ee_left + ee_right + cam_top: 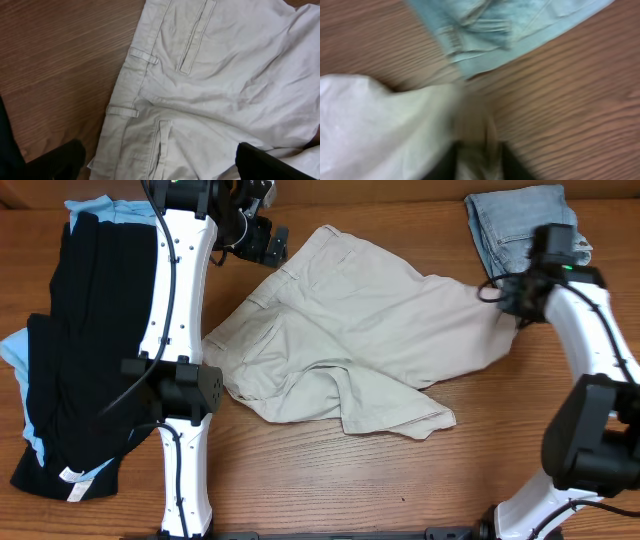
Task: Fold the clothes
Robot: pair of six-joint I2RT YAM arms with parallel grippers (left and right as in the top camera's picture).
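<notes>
letting go of shorts, right claw, jeans just beside; left claw apart above shorts, black garment near.

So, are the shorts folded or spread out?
Spread, not folded: the shorts lie rumpled across the table, waistband and pockets showing; right gripper is letting go of an edge.

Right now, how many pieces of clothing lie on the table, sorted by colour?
Beige shorts: 1
Black garment: 1
Light-blue denim jeans: 1
Light-blue cloth under the black garment: 1
Total: 4
</notes>
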